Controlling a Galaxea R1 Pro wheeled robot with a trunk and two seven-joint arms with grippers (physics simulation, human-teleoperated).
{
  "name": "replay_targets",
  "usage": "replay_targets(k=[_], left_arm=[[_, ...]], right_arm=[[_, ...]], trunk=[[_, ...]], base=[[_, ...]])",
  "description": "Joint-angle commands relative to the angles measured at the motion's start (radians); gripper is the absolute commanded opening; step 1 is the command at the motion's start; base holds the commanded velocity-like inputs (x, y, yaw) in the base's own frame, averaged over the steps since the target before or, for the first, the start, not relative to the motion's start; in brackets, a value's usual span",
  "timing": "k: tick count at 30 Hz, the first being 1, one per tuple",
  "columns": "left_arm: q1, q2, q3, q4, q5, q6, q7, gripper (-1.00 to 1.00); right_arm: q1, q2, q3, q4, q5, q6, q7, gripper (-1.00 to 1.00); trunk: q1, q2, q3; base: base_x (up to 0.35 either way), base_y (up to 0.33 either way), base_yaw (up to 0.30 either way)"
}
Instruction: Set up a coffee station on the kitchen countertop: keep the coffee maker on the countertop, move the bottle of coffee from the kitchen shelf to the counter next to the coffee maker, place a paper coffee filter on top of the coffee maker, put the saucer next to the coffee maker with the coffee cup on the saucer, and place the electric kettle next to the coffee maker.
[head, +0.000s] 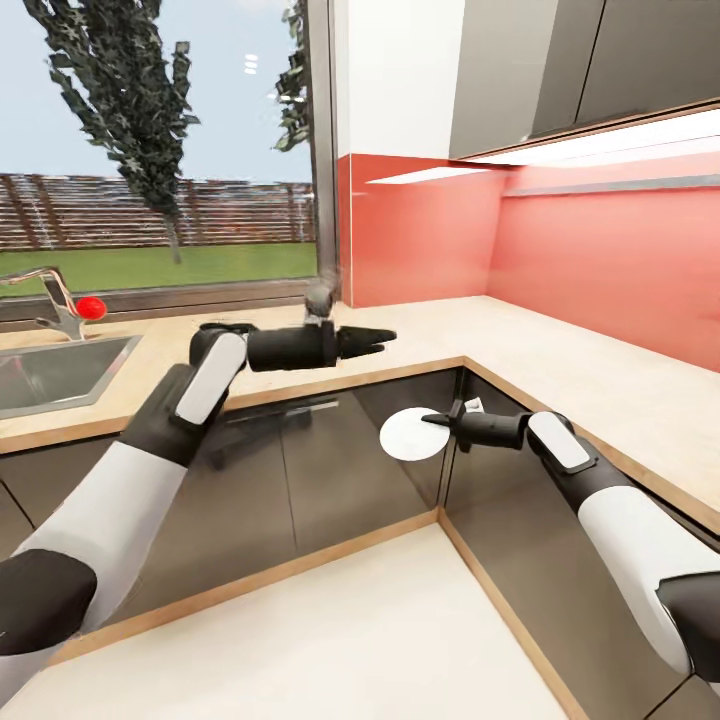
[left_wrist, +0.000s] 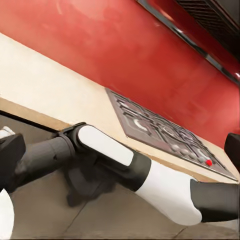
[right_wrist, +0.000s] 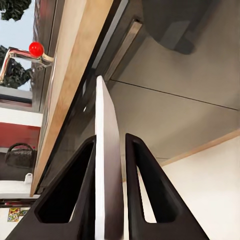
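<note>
The right end effector (head: 447, 421) is clamped on the saucer (head: 412, 434), carried edge-on before the cabinets, below the surface (head: 560, 350). Next: lift and lay it flat by the coffee maker. Left end effector (head: 385, 340) is together, empty.

arms: white shells, black joints | grippers: black tapered fingers (right_wrist: 142, 200) | markings: seemingly none

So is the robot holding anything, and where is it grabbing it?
Yes. The right gripper pinches the saucer by its rim, with the plate edge-on between its fingers. The left gripper carries nothing.
</note>
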Motion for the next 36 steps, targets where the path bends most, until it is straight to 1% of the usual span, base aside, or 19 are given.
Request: replay_targets(k=[1, 5, 6, 8, 15, 17, 18, 19, 20, 23, 24, 27, 28, 29, 30, 32, 34, 35, 36], left_arm=[[0.015, 0.017, -0.006, -0.022, 0.002, 0.004, -0.011, 1.0], [0.11, 0.088, -0.019, -0.109, 0.002, 0.003, -0.036, 1.0], [0.163, 0.117, -0.021, -0.154, 0.002, 0.003, -0.048, 1.0], [0.238, 0.148, -0.023, -0.218, 0.002, 0.003, -0.068, 1.0], [0.493, 0.227, -0.024, -0.321, 0.002, -0.015, -0.12, 1.0], [0.567, 0.247, -0.024, -0.328, 0.002, -0.05, -0.154, 1.0], [0.635, 0.276, -0.024, -0.331, 0.002, -0.1, -0.2, 1.0], [0.635, 0.276, -0.024, -0.331, 0.002, -0.1, -0.2, 1.0], [0.682, 0.307, -0.024, -0.329, 0.002, -0.139, -0.241, 1.0], [0.773, 0.361, -0.023, -0.32, 0.003, -0.202, -0.305, 1.0], [0.913, 0.393, -0.022, -0.251, 0.003, -0.272, -0.335, 1.0], [0.958, 0.4, -0.022, -0.142, 0.004, -0.361, -0.362, 1.0], [0.972, 0.401, -0.023, -0.071, 0.004, -0.413, -0.407, 1.0], [0.986, 0.402, -0.024, 0.013, 0.004, -0.462, -0.478, 1.0], [1.001, 0.401, -0.025, 0.159, 0.004, -0.538, -0.608, 1.0], [1.009, 0.398, -0.027, 0.32, 0.004, -0.626, -0.73, 1.0], [1.011, 0.395, -0.028, 0.425, 0.004, -0.688, -0.798, 1.0], [1.015, 0.367, -0.028, 0.693, 0.003, -0.813, -0.824, 1.0], [1.016, 0.357, -0.028, 0.779, 0.003, -0.847, -0.824, 1.0]], right_arm=[[-0.001, -0.001, 0.004, 0.0, 0.005, 0.0, 0.011, -1.0], [-0.001, -0.001, 0.004, 0.001, 0.005, 0.0, 0.01, -1.0], [-0.001, -0.001, 0.004, 0.001, 0.005, 0.0, 0.01, -1.0], [-0.001, -0.001, 0.004, 0.001, 0.005, 0.0, 0.01, -1.0], [-0.001, -0.001, 0.004, 0.001, 0.005, 0.0, 0.01, -1.0], [-0.001, -0.001, 0.004, 0.001, 0.005, 0.0, 0.01, -1.0], [-0.001, -0.001, 0.004, 0.001, 0.005, 0.0, 0.01, -1.0], [-0.001, -0.001, 0.004, 0.001, 0.005, 0.0, 0.01, -1.0], [-0.001, -0.001, 0.004, 0.001, 0.005, 0.0, 0.01, -1.0], [-0.001, -0.001, 0.004, 0.001, 0.005, 0.0, 0.01, -1.0], [-0.001, -0.001, 0.004, 0.0, 0.005, 0.0, 0.011, -1.0], [-0.001, -0.001, 0.004, 0.0, 0.004, 0.0, 0.011, -1.0], [-0.001, -0.001, 0.004, 0.0, 0.004, 0.0, 0.012, -1.0], [-0.001, -0.001, 0.004, 0.0, 0.004, 0.0, 0.012, -1.0], [-0.001, -0.001, 0.004, 0.0, 0.004, 0.0, 0.012, -1.0], [-0.001, -0.001, 0.004, -0.001, 0.003, 0.0, 0.012, -1.0], [-0.001, -0.001, 0.005, -0.001, 0.003, 0.0, 0.012, -1.0], [-0.001, -0.001, 0.005, -0.001, 0.003, 0.0, 0.011, -1.0], [-0.001, -0.001, 0.005, -0.001, 0.003, 0.0, 0.011, -1.0]], trunk=[[0.0, -0.001, -0.001], [0.0, -0.001, -0.001], [0.0, -0.001, -0.001], [0.0, -0.001, -0.001], [0.0, -0.001, -0.001], [0.0, -0.001, -0.001], [0.0, -0.001, -0.001], [0.0, -0.001, -0.001], [0.0, -0.001, -0.001], [0.0, -0.001, -0.001], [0.0, -0.001, -0.001], [0.0, -0.001, -0.001], [0.0, -0.001, -0.001], [0.0, -0.001, -0.001], [0.0, -0.001, -0.001], [0.0, -0.001, -0.001], [0.0, -0.001, -0.001], [0.0, -0.001, -0.001], [0.0, -0.001, -0.001]], base=[[0.0, 0.0, 0.0], [0.0, 0.0, 0.0], [0.0, 0.0, 0.0], [0.0, 0.0, 0.0], [0.0, 0.0, 0.0], [0.0, 0.0, 0.0], [0.0, 0.0, 0.0], [0.0, 0.0, 0.0], [0.0, 0.0, 0.0], [0.0, 0.0, 0.0], [0.0, 0.0, 0.0], [0.0, 0.0, 0.0], [0.0, 0.0, 0.0], [0.0, 0.0, 0.0], [0.0, 0.0, 0.0], [0.0, 0.0, 0.0], [0.0, 0.0, 0.0], [0.0, 0.0, 0.0], [0.0, 0.0, 0.0]])
